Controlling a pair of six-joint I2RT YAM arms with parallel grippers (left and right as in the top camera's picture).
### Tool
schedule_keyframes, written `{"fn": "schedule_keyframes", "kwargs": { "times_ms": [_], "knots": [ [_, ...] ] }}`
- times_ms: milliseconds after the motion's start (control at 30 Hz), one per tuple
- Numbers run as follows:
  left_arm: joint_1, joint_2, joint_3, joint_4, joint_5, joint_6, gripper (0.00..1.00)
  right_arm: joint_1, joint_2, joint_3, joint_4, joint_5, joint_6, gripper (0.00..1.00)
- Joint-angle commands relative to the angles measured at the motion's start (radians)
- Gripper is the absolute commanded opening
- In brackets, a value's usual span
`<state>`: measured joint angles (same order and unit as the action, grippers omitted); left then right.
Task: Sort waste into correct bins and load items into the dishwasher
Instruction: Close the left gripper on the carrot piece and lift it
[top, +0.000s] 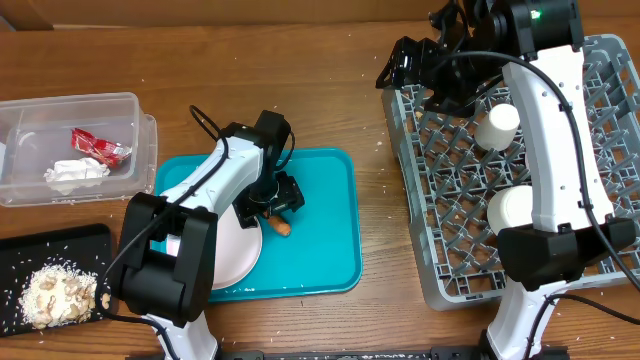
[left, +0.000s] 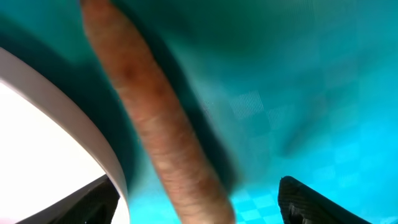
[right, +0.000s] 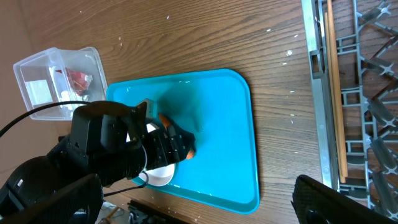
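Observation:
An orange-brown carrot-like stick (top: 283, 226) lies on the teal tray (top: 330, 250), beside a white plate (top: 235, 250). My left gripper (top: 274, 200) is down over the stick. In the left wrist view the stick (left: 155, 124) runs between the two fingers, which stand apart on either side without touching it; the gripper (left: 199, 208) is open, with the plate rim (left: 74, 118) at its left. My right gripper (top: 410, 65) is open and empty, high over the grey dish rack's (top: 600, 60) left corner; in its own view (right: 193, 205) it looks down at the tray (right: 224, 137).
Two white cups (top: 497, 127) (top: 515, 210) sit in the rack. A clear bin (top: 120, 105) at the left holds a red wrapper (top: 98, 146) and white tissue (top: 75, 173). A black tray (top: 60, 245) with food scraps (top: 58, 292) lies at the front left.

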<state>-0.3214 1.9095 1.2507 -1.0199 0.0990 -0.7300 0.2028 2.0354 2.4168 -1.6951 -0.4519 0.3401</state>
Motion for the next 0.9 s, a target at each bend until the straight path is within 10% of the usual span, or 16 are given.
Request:
{"fn": "schedule_keyframes", "kwargs": {
  "times_ms": [0, 867],
  "knots": [
    [-0.003, -0.005, -0.005, -0.029, -0.082, 0.011, 0.84, -0.004, -0.026, 0.013, 0.002, 0.007, 0.000, 1.00],
    [0.006, -0.006, 0.080, -0.039, 0.071, 0.089, 0.87, -0.004, -0.026, 0.013, 0.001, 0.056, -0.003, 1.00]
  ]
}}
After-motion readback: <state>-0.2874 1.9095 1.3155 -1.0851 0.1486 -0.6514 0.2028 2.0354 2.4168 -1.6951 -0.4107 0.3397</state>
